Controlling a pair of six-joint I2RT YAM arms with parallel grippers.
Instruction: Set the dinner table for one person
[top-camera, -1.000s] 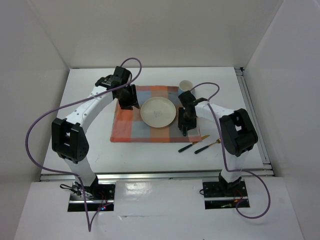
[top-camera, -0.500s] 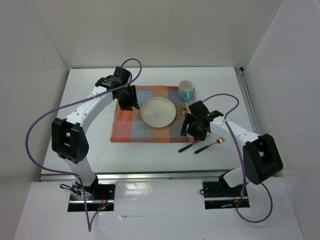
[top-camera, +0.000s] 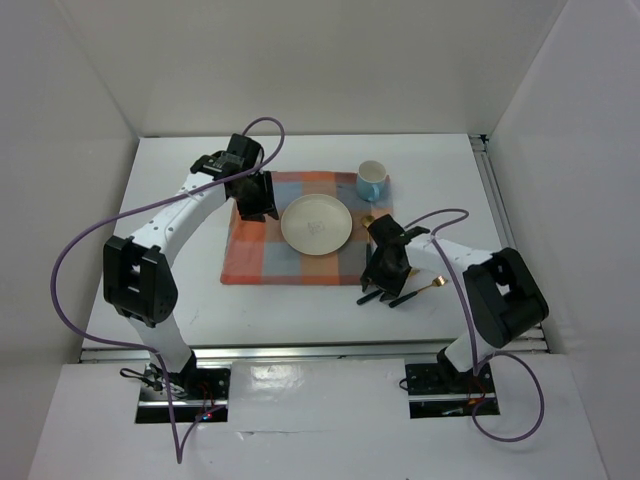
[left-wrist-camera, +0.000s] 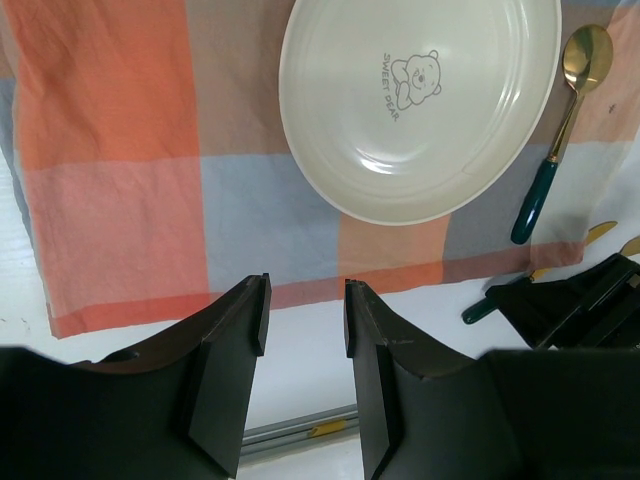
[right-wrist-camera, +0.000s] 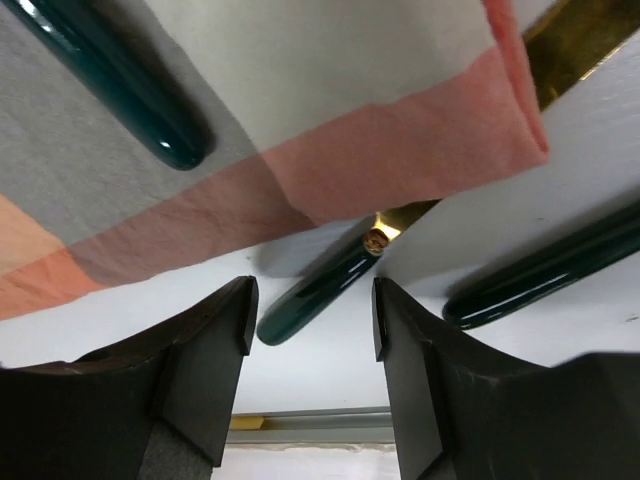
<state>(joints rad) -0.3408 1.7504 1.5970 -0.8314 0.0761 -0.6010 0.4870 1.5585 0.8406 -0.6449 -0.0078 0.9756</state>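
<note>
The dinner table (top-camera: 180, 230) is a white tabletop carrying an orange-and-blue checked mat (top-camera: 262, 250). On the mat sit a cream plate (top-camera: 316, 222) (left-wrist-camera: 420, 100) and, to its right, a gold spoon with a dark green handle (top-camera: 368, 222) (left-wrist-camera: 560, 130). A blue cup (top-camera: 372, 180) stands at the mat's far right corner. My right gripper (top-camera: 383, 283) (right-wrist-camera: 310, 300) hangs open just above a green-handled piece of cutlery (right-wrist-camera: 320, 290) (top-camera: 372, 296) at the mat's near right corner, not touching it. A second green-handled piece (right-wrist-camera: 540, 275) (top-camera: 420, 291) lies to the right. My left gripper (top-camera: 258, 198) (left-wrist-camera: 305, 300) is open and empty over the mat's left part.
A metal rail (top-camera: 310, 350) runs along the table's near edge. White walls enclose the table at the back and both sides. The purple cables loop above both arms.
My right gripper left the mat beside the plate, where the spoon now lies uncovered, swung out right and came back low over the cutlery near the mat's corner. The left arm has not moved.
</note>
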